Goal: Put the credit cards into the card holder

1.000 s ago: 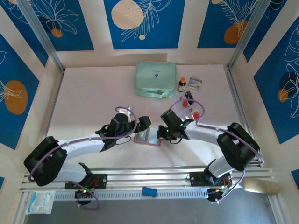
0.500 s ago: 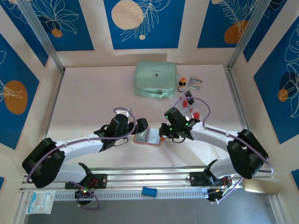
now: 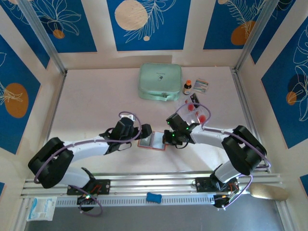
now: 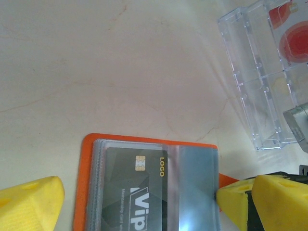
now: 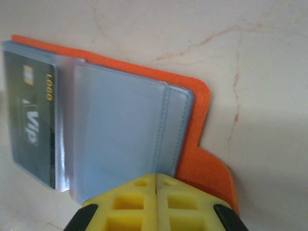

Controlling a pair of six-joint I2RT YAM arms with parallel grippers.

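The orange card holder (image 3: 151,142) lies open on the table between both arms. A dark credit card marked VIP (image 4: 134,192) sits in its clear sleeve, also seen from the right wrist (image 5: 33,125). My left gripper (image 4: 144,207) is open just above the holder (image 4: 86,159), its yellow fingers straddling it. My right gripper (image 5: 158,199) is shut, its tips resting on the near edge of the holder's grey-blue sleeve (image 5: 120,125) beside the orange flap (image 5: 207,168). More cards with red dots (image 3: 197,110) lie in the clear tray (image 4: 255,96).
A mint-green zip case (image 3: 160,82) stands at the back, with a small brown bottle (image 3: 187,87) and a printed packet (image 3: 201,86) to its right. The clear tray (image 3: 192,102) sits just behind my right gripper. A blue object (image 3: 153,197) lies on the front rail.
Both grippers stay at the holder. The right arm's elbow swung outward and came back; the left arm's elbow shifted slightly right.
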